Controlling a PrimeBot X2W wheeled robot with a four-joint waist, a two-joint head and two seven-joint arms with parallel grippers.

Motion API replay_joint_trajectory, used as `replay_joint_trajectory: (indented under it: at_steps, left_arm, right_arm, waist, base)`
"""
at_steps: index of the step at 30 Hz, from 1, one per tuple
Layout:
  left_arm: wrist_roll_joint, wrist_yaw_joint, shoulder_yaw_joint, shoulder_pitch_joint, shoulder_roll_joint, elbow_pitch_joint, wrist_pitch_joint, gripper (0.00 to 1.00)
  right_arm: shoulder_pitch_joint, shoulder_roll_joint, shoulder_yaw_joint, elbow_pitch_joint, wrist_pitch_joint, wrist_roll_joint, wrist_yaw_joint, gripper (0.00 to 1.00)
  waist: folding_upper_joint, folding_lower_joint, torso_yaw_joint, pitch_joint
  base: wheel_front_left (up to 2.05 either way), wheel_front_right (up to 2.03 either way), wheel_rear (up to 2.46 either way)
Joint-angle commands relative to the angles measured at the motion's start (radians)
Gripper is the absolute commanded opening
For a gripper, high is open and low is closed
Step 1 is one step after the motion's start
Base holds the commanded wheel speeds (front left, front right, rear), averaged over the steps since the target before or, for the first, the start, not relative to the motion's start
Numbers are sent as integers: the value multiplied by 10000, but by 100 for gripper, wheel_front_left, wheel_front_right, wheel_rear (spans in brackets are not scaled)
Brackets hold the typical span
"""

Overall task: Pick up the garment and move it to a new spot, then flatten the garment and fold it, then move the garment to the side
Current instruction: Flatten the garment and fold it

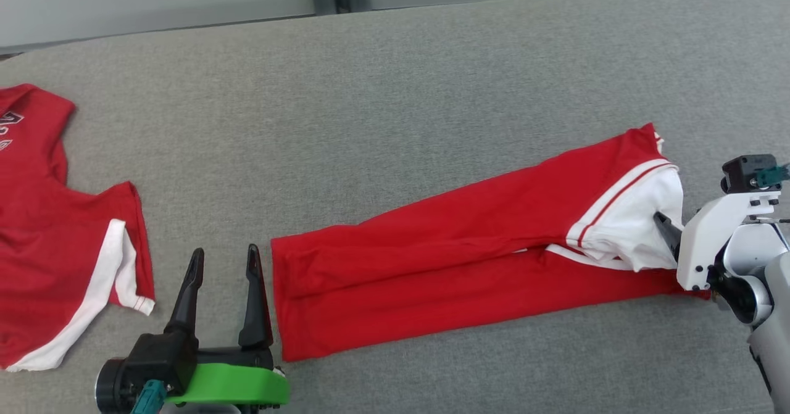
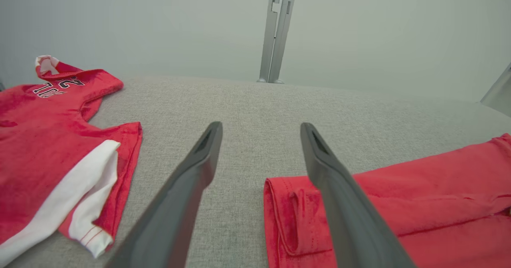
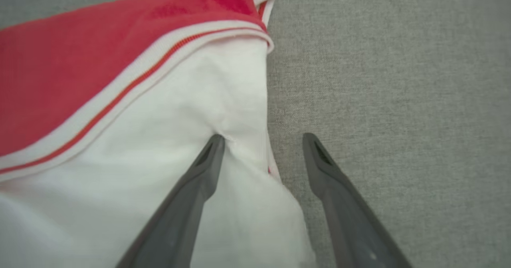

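Left tool hovers low with fingers spread and empty, just beside the folded red garment lying across the grey table. Right tool is spread too, one finger touching the garment's white end. Another red jersey lies far left.

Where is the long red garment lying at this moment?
In the head view the long red garment lies right of centre on the grey surface, its red end beside the open left gripper and its white end at the right gripper.
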Motion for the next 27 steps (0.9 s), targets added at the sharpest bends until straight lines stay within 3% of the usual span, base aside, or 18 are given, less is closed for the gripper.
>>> replay_joint_trajectory:
  at_steps: [1, 4, 5, 6, 10, 16, 22, 27]
  left_arm:
    - [275, -221, 243, 95, -230, -50, -48, 100]
    - [592, -668, 757, 118, -688, 37, -44, 100]
    - [756, -829, 926, 137, -781, 85, -43, 100]
    - [832, -948, 1066, 157, -882, 126, -43, 100]
    - [1112, -1460, 1594, 267, -1112, 220, -42, 100]
    - [1471, -2028, 2051, 420, -1276, 445, -43, 100]
    - [1272, -2037, 2197, 734, -1342, 619, -43, 100]
    - [872, -1785, 1932, 1008, -1338, 715, -44, 100]
  right_arm:
    - [-136, -14, 61, 290, 20, 167, 1, 100]
    - [-143, 151, 234, 836, 298, 1028, 7, 100]
    - [-116, 150, 360, 852, 306, 1348, 13, 5]
    - [-123, 98, 335, 827, 166, 1595, 16, 0]
    - [-204, -528, -286, 1012, -176, 2538, -8, 0]
    - [-106, -2085, -1546, 1463, 91, 3052, -7, 0]
    - [220, -3340, -2990, 1432, 428, 2872, 1, 0]
    - [734, -3601, -2528, -696, 1283, 3587, 2, 0]
  waist:
    - [0, 0, 637, 282]
    - [0, 0, 897, 255]
    - [0, 0, 947, 229]
    - [0, 0, 959, 218]
    - [0, 0, 898, 159]
    - [0, 0, 907, -49]
    - [0, 0, 978, -433]
    - [0, 0, 866, -845]
  base:
    - [0, 0, 0]
    - [0, 0, 0]
    - [0, 0, 0]
    - [0, 0, 0]
    - [0, 0, 0]
    - [0, 0, 0]
    - [0, 0, 0]
    - [0, 0, 0]
